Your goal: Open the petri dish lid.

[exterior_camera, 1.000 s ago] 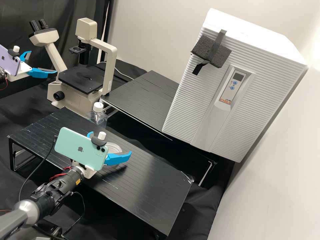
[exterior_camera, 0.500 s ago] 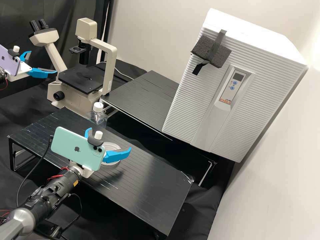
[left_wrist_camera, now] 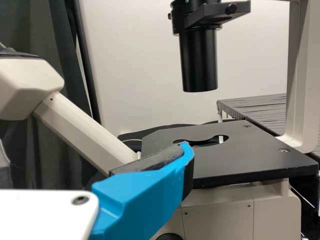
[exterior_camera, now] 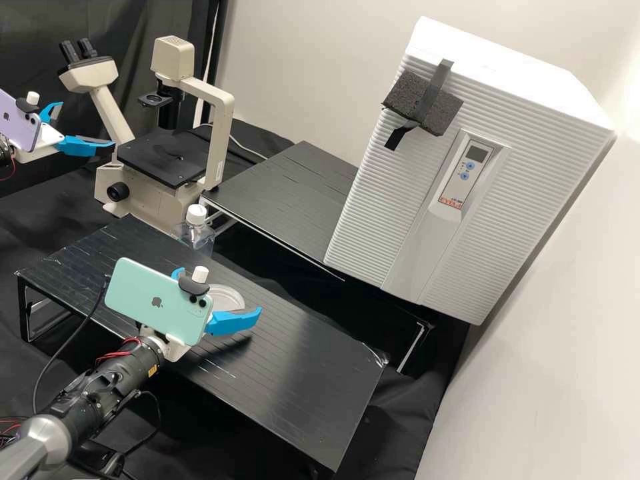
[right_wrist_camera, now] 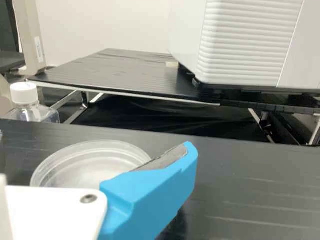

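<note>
In the high view, the clear round petri dish [exterior_camera: 229, 295] lies on the black bench platform [exterior_camera: 300, 353], partly hidden by my right gripper [exterior_camera: 218, 291]. That gripper stands open around the dish's near side, one blue finger at either side. From the right wrist view, the dish [right_wrist_camera: 85, 162] is flat beside one finger of my right gripper [right_wrist_camera: 95, 147]; whether its lid sits on it I cannot tell. My left gripper [exterior_camera: 87, 124] is open in front of the microscope, away from the dish. In the left wrist view, my left gripper [left_wrist_camera: 95, 150] has nothing at its visible finger.
A microscope [exterior_camera: 147, 193] stands at the back left. A clear bottle with a white cap [exterior_camera: 196, 214] is behind the platform. A second black platform [exterior_camera: 287, 193] lies farther back, beside a large white ribbed incubator [exterior_camera: 373, 213].
My right gripper rose slightly and drew a little left in the high view, then dipped again by a small amount. The left arm and the dish have kept their places.
</note>
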